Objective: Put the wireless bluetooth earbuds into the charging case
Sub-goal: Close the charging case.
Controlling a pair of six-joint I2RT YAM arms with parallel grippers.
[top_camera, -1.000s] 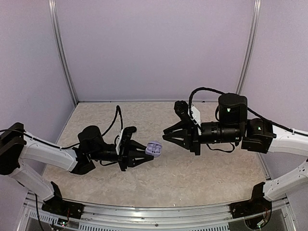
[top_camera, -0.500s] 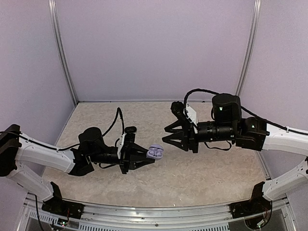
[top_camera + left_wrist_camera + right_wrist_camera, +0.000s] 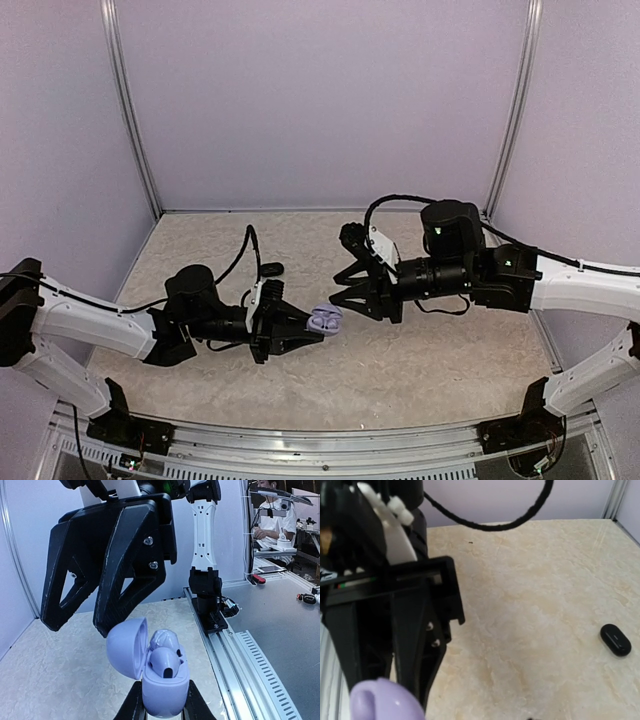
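Note:
My left gripper (image 3: 312, 327) is shut on a lavender charging case (image 3: 324, 319), held above the table with its lid (image 3: 126, 647) swung open to the back. Two lavender earbuds (image 3: 165, 661) sit in the case's wells. In the left wrist view the case body (image 3: 165, 695) is pinched between my left gripper (image 3: 162, 709) fingers. My right gripper (image 3: 338, 294) hovers just right of and slightly above the case, open and holding nothing. Its black fingers (image 3: 127, 565) loom right behind the lid. The right wrist view shows only the lid's dome (image 3: 385, 701).
A small black oval case (image 3: 271, 268) lies on the beige table behind the left gripper, also seen as the black case (image 3: 616, 640) in the right wrist view. Lavender walls enclose the table, and a metal rail (image 3: 235, 645) runs along its near edge.
The right gripper has moved left and down toward the case, and its jaws have opened wider. The left gripper has shifted slightly right, still holding the open case.

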